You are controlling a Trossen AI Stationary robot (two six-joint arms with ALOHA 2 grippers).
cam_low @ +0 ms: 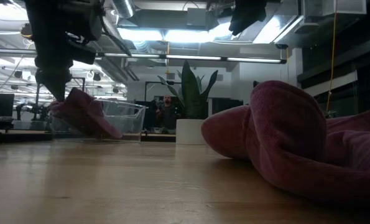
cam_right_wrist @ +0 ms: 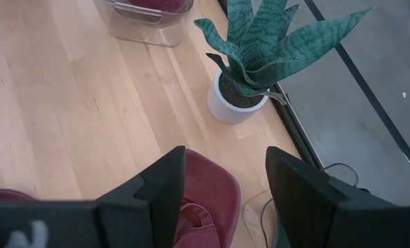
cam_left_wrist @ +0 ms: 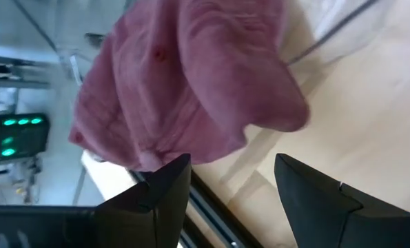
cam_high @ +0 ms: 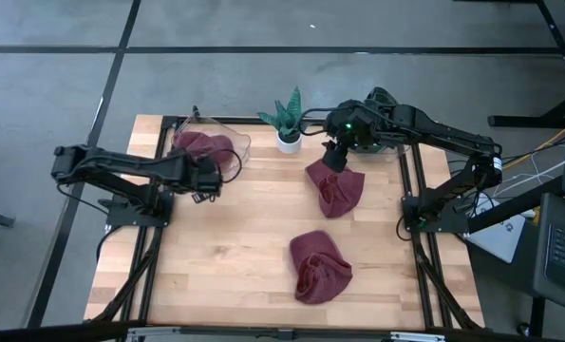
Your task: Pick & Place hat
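Hats are the business on this desk (cam_high: 216, 247), and three dark red ones show. Nearest the front edge, in the high view, one hat (cam_high: 320, 267) lies crumpled on bare wood, well apart from both arms. It is probably this one that fills the right of the low view as a big soft fold.

Farther back lies the second hat (cam_high: 336, 188), just beside the white pot of the small plant (cam_high: 287, 125). The right claw (cam_high: 334, 155) hangs right over the far end of it. In the right wrist view its two dark fingers (cam_right_wrist: 160, 189) stand wide apart with nothing between them, and the red cloth sits directly below the gap. The long axis of this hat seems to run from the claw toward the front of the desk, so a straight descent would meet its far end, not its middle. That is the relation the next grasp likely turns on: cloth under the claw, no sideways reach needed.

At the back left stands a clear bin (cam_high: 216, 147) with the third hat (cam_high: 204, 145) draped in it and partly over its rim. The left claw (cam_high: 207, 179) is just beside the bin's near side, its fingers (cam_left_wrist: 156, 200) spread and empty, the cloth close ahead but not gripped.

Of the two arms, the right is plainly nearer a free hat.
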